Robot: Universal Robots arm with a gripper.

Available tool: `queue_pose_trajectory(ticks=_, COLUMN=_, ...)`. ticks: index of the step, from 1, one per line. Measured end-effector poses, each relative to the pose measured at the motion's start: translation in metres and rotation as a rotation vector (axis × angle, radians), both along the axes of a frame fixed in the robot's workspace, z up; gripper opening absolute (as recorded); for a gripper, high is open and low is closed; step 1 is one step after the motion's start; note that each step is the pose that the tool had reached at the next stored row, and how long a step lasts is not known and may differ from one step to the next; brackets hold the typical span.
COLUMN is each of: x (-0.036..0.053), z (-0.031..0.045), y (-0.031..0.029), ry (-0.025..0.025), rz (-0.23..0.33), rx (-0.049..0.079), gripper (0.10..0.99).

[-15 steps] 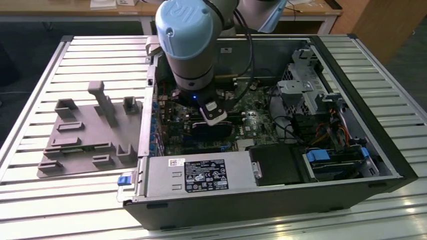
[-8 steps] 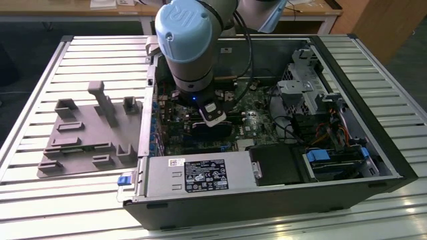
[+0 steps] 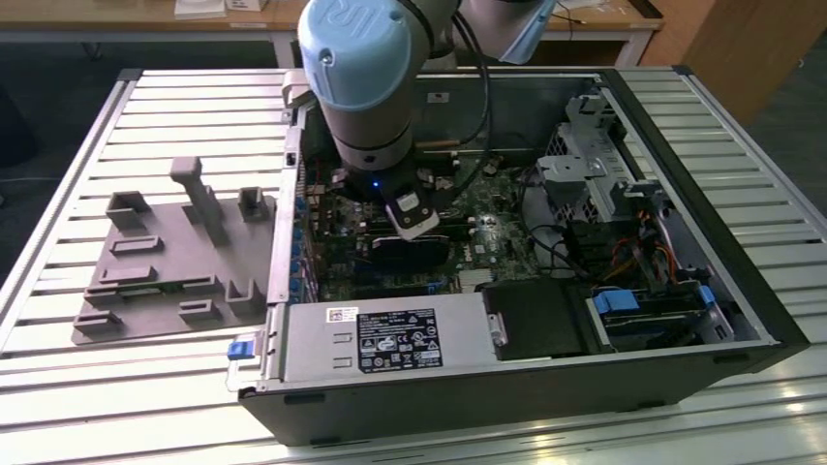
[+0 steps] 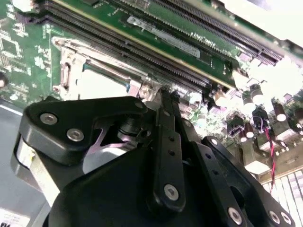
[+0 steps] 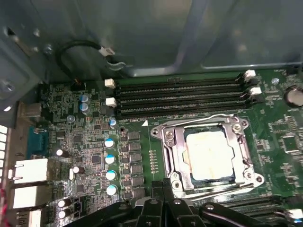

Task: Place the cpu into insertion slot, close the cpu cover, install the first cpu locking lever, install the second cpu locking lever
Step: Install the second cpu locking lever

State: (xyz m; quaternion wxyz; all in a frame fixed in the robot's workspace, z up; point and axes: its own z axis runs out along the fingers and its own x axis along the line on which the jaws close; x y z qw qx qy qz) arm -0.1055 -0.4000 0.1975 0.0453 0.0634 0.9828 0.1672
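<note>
A slatted metal desk point(image 3: 750, 126) carries an open computer case point(image 3: 517, 387) and a grey fixture point(image 3: 168, 262). The arm point(image 3: 362, 87) reaches down into the case, its gripper point(image 5: 163, 187) pressed together just beside the cover point(image 5: 175, 151), which lies over the cpu point(image 5: 208, 153) in the slot.

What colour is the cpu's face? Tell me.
Pale silver-tan with a slightly blotchy surface; the cpu shows best in the first wrist view, framed by the silver-grey cpu cover.

I see the cpu point(image 5: 208, 148) in the insertion slot point(image 5: 176, 163), the cpu cover point(image 5: 242, 142) down around it, beside the memory slots point(image 5: 180, 97).
</note>
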Motion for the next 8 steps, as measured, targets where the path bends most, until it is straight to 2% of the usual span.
queue_pose_trajectory(ticks=5, x=0.0, z=0.0126, y=0.0, ry=0.0, rz=0.0, rx=-0.001, gripper=0.106)
queue_pose_trajectory(ticks=8, x=0.0009, z=0.017, y=0.0001, ry=-0.0003, rz=-0.001, rx=-0.008, gripper=0.106)
